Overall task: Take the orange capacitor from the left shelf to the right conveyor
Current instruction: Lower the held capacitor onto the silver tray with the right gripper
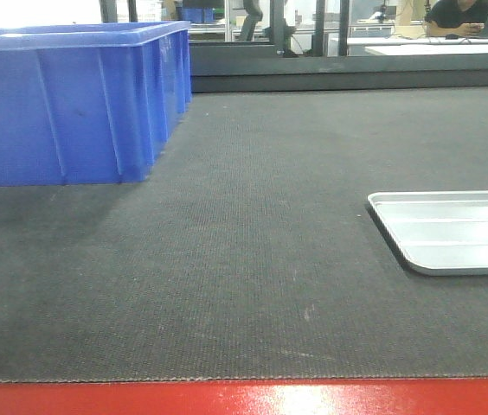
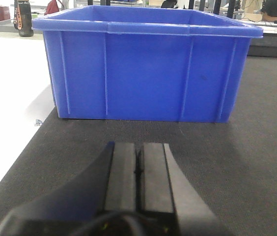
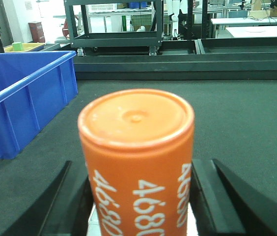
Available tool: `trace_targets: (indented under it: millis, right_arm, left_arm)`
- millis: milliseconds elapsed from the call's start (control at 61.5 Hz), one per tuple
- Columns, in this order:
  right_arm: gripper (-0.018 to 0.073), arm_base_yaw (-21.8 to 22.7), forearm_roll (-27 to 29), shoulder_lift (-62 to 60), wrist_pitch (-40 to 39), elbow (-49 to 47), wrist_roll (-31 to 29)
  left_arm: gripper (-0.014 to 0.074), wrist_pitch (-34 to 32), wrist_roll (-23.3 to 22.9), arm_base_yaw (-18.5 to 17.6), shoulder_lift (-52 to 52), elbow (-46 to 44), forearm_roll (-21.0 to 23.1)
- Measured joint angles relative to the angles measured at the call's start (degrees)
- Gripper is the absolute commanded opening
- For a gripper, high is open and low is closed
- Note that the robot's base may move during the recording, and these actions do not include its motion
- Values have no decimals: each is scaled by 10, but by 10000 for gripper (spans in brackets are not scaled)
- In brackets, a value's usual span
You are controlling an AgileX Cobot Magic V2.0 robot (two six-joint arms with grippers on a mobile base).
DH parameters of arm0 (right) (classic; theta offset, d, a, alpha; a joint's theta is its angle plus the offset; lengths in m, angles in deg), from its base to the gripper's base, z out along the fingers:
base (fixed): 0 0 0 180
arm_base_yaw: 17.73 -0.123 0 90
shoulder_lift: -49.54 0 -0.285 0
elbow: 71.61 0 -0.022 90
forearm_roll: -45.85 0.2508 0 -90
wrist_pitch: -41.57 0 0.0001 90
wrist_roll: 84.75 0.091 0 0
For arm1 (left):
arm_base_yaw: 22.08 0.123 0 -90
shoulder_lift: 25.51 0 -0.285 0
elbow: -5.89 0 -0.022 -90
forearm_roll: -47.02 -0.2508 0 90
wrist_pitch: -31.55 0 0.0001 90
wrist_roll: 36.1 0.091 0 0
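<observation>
bin: blue bin [image 1: 62, 104] on the far left of the belt [image 1: 253, 259], straight ahead of the left arm, open top, inside not visible.
left gripper: left gripper [image 2: 138, 152] low over the belt, pads pressed flat together, nothing between them, aimed at the bin wall.
shelf: out of every view.
capacitor: orange capacitor [image 3: 136, 147] sits in the right gripper [image 3: 141, 167], over the belt, right of the bin and apart from it. Not in the front view.
grip: black fingers [image 3: 74, 201] pinch the barrel from both sides, low on the body, cap end clear of them.
axis: roughly upright, across the fingers. Flat cap with centre dimple on top, facing up. White "4680" print runs lengthwise down the barrel.
nearer arm: right, already holding. Left plays no part, by the look of it.
key relation: belt lies under and ahead of the barrel. Contact with the belt cannot be told, base hidden behind the barrel. Pale patch just under it unclear.
tray: silver tray [image 1: 460, 233] at the right of the belt. Not the target.
front edge: red strip [image 1: 244, 398] along the near side.
next, judged: lower, then spread the fingers. Barrel set on its side could roll across its axis.
</observation>
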Motion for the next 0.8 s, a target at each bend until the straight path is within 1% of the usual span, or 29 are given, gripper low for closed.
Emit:
trace_targets:
  millis: [536, 666, 796]
  right_arm:
    - [151, 0, 0, 1, -4, 0, 0]
    - [151, 0, 10, 37, -46, 0, 0]
    - [151, 0, 36, 130, -130, -1, 1]
  left_arm:
    - [-127, 0, 0, 0, 0, 0, 0]
    - [-127, 0, 0, 0, 0, 0, 0]
    - [-127, 0, 0, 0, 0, 0, 0]
